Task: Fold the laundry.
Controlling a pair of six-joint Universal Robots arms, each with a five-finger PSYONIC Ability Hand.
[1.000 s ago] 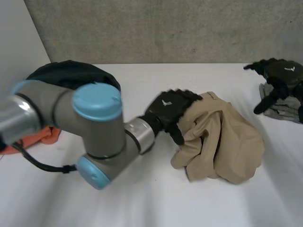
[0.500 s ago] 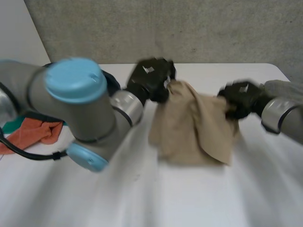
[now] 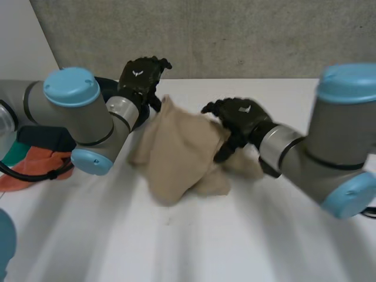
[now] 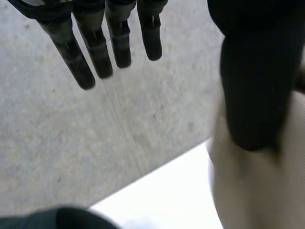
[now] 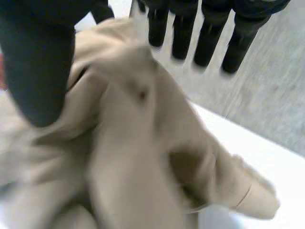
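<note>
Two robot hands on beige cloth [image 3: 176, 153], bunched mid-tabletop [image 3: 194, 247] | orange cloth [image 3: 38, 169] far left | left robot hand [image 3: 140, 76]: fingers [image 4: 95, 47] straight, thumb touching cloth's raised corner | right robot hand [image 3: 241, 116]: thumb and fingers pinching cloth's right side.

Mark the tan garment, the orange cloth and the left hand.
tan garment [image 3: 176, 150]: head view, on its crumpled middle between the hands.
orange cloth [image 3: 47, 161]: head view, on the part showing beside the left arm.
left hand [image 3: 140, 75]: head view, on the back of the hand.
</note>
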